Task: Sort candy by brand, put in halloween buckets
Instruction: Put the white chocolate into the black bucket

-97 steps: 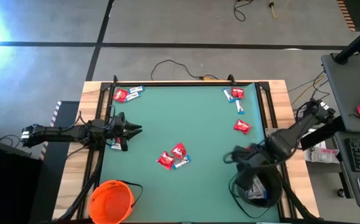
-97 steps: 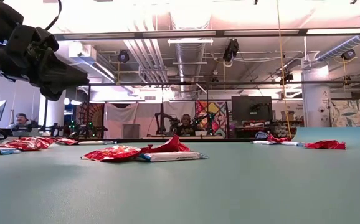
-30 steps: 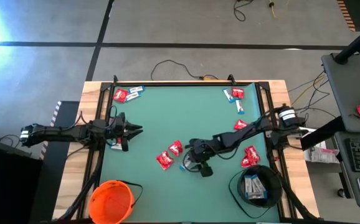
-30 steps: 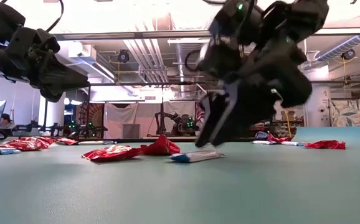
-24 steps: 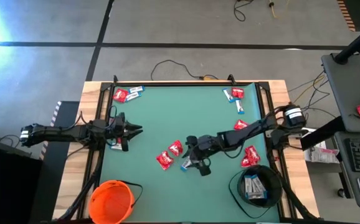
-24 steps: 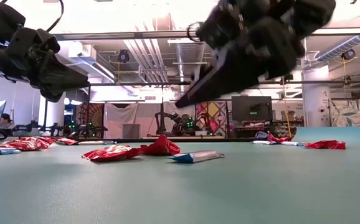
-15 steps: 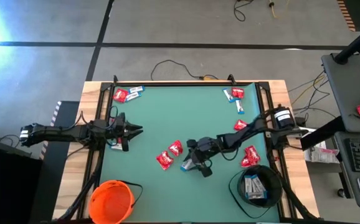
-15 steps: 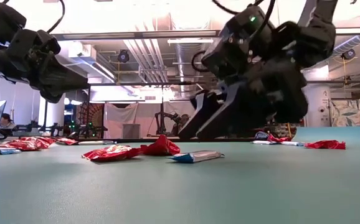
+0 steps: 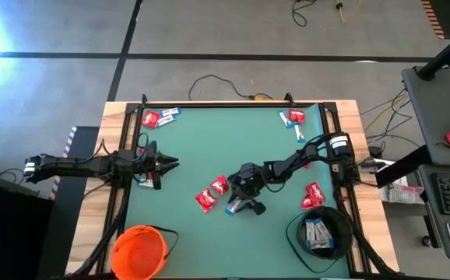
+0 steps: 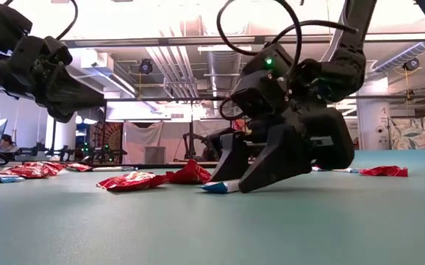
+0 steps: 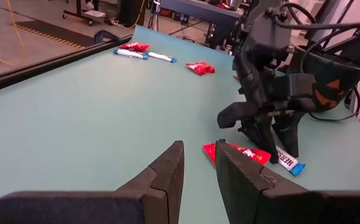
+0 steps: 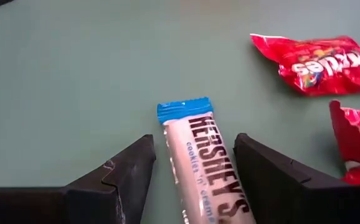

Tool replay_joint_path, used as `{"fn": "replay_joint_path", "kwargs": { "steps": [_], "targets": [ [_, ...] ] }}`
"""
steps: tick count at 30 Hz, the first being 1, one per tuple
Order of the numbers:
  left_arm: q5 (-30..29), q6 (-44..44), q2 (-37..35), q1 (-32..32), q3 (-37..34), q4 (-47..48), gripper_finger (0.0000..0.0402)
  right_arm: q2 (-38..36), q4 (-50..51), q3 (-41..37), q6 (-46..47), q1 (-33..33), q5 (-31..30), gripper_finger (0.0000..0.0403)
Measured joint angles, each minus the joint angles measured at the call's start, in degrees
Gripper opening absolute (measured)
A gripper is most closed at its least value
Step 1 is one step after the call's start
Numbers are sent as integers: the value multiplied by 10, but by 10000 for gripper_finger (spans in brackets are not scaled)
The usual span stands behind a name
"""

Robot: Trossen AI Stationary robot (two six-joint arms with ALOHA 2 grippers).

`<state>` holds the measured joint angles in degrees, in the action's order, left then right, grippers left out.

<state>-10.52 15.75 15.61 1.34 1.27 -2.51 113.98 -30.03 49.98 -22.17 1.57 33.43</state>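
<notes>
My right gripper (image 9: 238, 205) stands open near the table's middle, fingers pointing down. Its tips (image 10: 238, 184) are at the table, on either side of a blue-and-white candy bar (image 12: 205, 155) that lies flat. Gaps show on both sides of the bar. Two red candies (image 9: 213, 193) lie just left of it. The black bucket (image 9: 318, 233) at the near right corner holds blue-and-white bars. The orange bucket (image 9: 139, 250) sits at the near left corner. My left gripper (image 9: 170, 162) waits above the left edge, with a narrow gap between its fingers (image 11: 200, 163).
More candy lies at the far left corner (image 9: 159, 117), at the far right corner (image 9: 293, 120), beside the black bucket (image 9: 313, 194) and under the left arm (image 9: 143, 182). The mat (image 9: 209, 148) shows bare between these groups. A raised frame edges the table.
My right gripper moved from above the black bucket to above the blue-and-white bar. It then came down to the table with its fingers on either side of the bar's end. It has shifted well toward the table's left. The bar has shifted a little to the right.
</notes>
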Motion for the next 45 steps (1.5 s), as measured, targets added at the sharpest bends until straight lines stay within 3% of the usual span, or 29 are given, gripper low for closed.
{"fn": "replay_joint_path", "kwargs": {
  "steps": [7,21,30,45],
  "targets": [
    [0,0,5,0,0,0,76,53,-1,5,-57,-1,11,207],
    [0,0,4,0,0,0,76,117,-15,5,-90,-5,39,106],
    [0,0,5,0,0,0,76,116,-15,5,-85,-5,33,134],
    [0,0,5,0,0,0,76,120,-38,3,-98,-5,35,125]
  ]
}}
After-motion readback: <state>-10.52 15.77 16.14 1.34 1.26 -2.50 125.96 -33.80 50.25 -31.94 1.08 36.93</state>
